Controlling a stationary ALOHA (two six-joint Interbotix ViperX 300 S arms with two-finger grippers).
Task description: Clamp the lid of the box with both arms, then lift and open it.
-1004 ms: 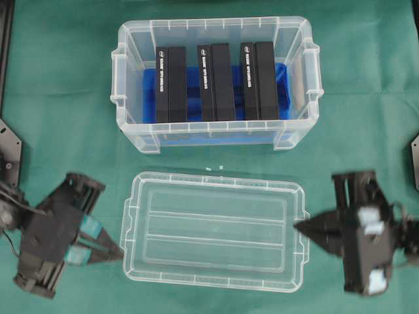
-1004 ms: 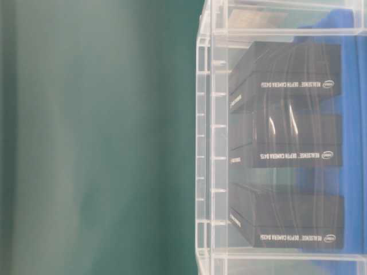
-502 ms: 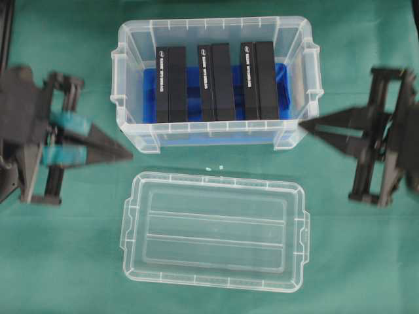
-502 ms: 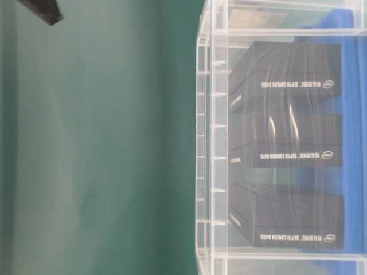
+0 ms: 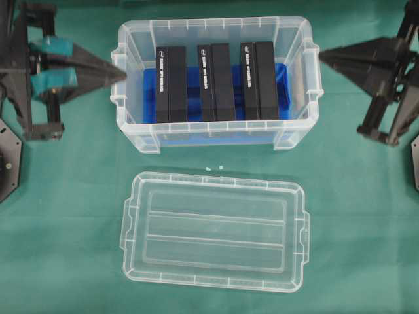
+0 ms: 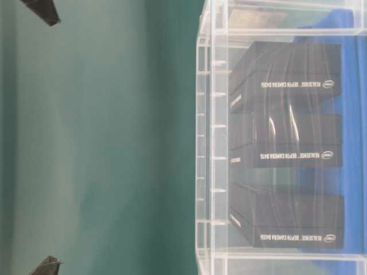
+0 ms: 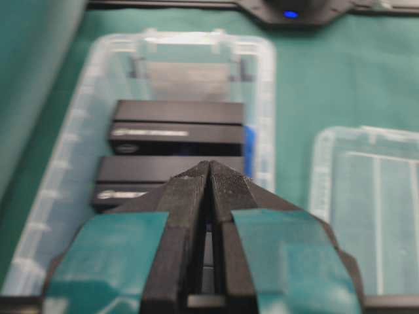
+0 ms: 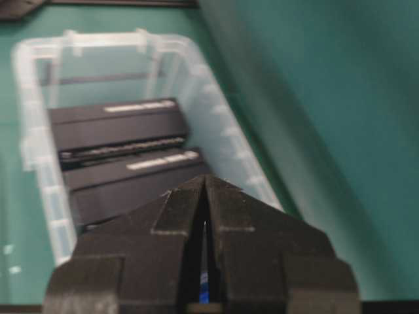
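Observation:
The lid [image 5: 215, 232] lies flat on the green cloth, in front of the box and apart from both grippers; its far end shows in the left wrist view [image 7: 373, 209]. The box [image 5: 209, 134] stands uncovered at the back and holds three black slabs [image 5: 213, 82] on a blue bottom. My left gripper [image 5: 123, 74], with teal tape, is shut and empty, its tip at the box's left handle. My right gripper [image 5: 321, 54] is shut and empty beside the box's right handle. Each wrist view looks over shut fingertips [image 7: 209, 165] [image 8: 205, 178] into the box [image 7: 265, 98] [image 8: 196, 72].
Black mounting plates sit at the left edge [image 5: 6, 163] and right edge [image 5: 414, 157] of the cloth. The table-level view shows the box wall [image 6: 206, 143] close up, with the two gripper tips [image 6: 43, 8] [image 6: 49, 266] at its top and bottom left.
Both arms have swung away from the lid's two ends to the far side and now flank the box. Both grippers stayed shut. The lid has not moved.

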